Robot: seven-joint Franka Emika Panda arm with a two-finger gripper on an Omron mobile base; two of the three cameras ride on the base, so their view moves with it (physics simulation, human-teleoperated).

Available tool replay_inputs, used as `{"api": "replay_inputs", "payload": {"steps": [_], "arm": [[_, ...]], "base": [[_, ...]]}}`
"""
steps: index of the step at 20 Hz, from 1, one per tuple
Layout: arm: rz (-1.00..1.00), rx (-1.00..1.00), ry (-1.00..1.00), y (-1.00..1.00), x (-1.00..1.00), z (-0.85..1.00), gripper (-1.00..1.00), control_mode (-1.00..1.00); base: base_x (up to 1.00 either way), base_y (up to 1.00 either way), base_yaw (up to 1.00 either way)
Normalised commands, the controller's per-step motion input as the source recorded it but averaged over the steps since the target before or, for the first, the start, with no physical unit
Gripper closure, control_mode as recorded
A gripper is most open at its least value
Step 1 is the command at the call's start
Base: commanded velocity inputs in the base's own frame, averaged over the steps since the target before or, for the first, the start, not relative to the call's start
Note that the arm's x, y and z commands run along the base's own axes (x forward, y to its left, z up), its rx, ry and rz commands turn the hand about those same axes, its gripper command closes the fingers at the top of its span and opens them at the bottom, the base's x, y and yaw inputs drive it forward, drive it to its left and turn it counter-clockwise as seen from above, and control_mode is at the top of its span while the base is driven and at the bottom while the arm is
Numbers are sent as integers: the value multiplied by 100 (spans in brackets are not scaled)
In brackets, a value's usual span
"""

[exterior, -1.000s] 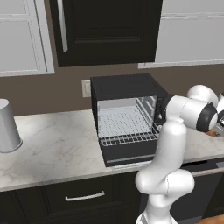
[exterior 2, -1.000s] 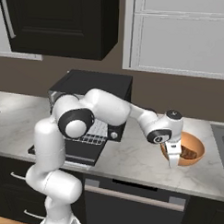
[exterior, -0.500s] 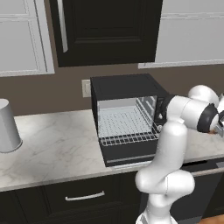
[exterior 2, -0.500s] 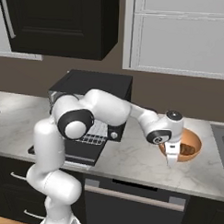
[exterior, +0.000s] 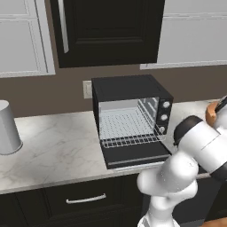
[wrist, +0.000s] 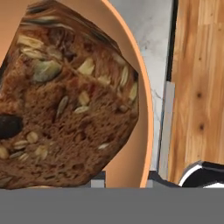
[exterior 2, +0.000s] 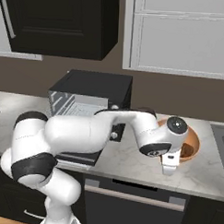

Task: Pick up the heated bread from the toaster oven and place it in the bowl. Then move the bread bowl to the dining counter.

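The orange-brown bowl (exterior 2: 190, 146) hangs a little above the marble worktop, right of the toaster oven (exterior 2: 89, 96). My gripper (exterior 2: 169, 164) points down at the bowl's near rim and is shut on it. In the hand view the dark-brown seeded bread (wrist: 65, 109) lies inside the bowl (wrist: 147, 131), very close to the camera. The left base view has the bowl (exterior: 213, 114) at its right edge, behind my arm. The toaster oven (exterior: 131, 117) stands with its door dropped open and its wire rack bare. The dining counter is out of view.
A grey cylindrical canister (exterior: 8, 127) stands far left on the marble worktop (exterior: 57, 155). Dark and white wall cabinets hang above. Wooden floor (wrist: 197, 87) lies past the worktop's edge in the hand view. A sink edge (exterior 2: 222, 137) is at the right.
The bowl with the bread in it has risen slightly off the worktop with my gripper. The oven and canister have not moved.
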Motion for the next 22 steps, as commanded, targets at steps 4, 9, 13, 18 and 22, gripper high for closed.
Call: {"api": "replay_inputs", "payload": {"steps": [4,9,13,18,22], "arm": [[2,-2,-8,99,-71,100,100,-100],[6,-14,-8,100,-10,100,100,-100],[1,-17,-9,100,-2,99,100,-100],[13,-8,3,100,-31,84,100,-100],[14,-13,1,100,-35,37,100,-100]], "base": [[0,0,0],[0,0,0],[0,0,0],[0,0,0],[0,0,0]]}}
